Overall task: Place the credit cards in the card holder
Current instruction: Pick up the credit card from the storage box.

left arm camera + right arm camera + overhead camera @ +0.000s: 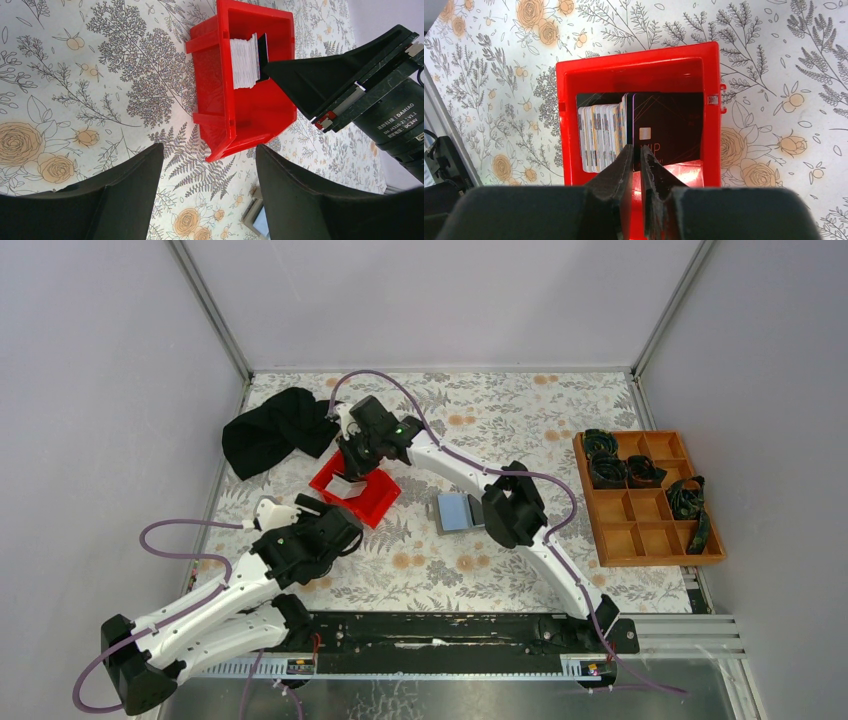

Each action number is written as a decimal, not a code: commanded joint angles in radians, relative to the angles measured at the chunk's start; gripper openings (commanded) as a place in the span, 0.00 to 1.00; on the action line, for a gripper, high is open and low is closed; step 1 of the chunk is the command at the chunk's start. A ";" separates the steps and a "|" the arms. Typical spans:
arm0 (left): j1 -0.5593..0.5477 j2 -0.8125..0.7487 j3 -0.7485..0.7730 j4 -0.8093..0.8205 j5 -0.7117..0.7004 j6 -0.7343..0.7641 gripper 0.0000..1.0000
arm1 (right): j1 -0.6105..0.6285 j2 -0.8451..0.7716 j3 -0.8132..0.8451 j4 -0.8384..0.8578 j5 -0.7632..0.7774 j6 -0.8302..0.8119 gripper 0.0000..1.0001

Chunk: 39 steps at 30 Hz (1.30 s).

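While the left fingers (115, 200) hang spread over the desk (500, 410), the right fingers (616, 175), nearly together, straddle the credit cards (604, 130) standing in the red bin (639, 57); whether they grip one is unclear. The card holder (458, 512) lies nearby on the desk.

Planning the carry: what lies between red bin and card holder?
Only bare floral tablecloth, shown in the top view, from red bin to card holder.
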 commanded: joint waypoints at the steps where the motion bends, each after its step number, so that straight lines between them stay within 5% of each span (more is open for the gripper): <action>1: -0.003 -0.008 -0.011 -0.017 -0.052 -0.015 0.75 | -0.004 -0.092 0.016 -0.014 0.036 -0.026 0.14; 39: -0.002 0.002 -0.030 0.009 -0.044 0.011 0.75 | 0.018 -0.052 -0.090 0.030 0.212 -0.095 0.11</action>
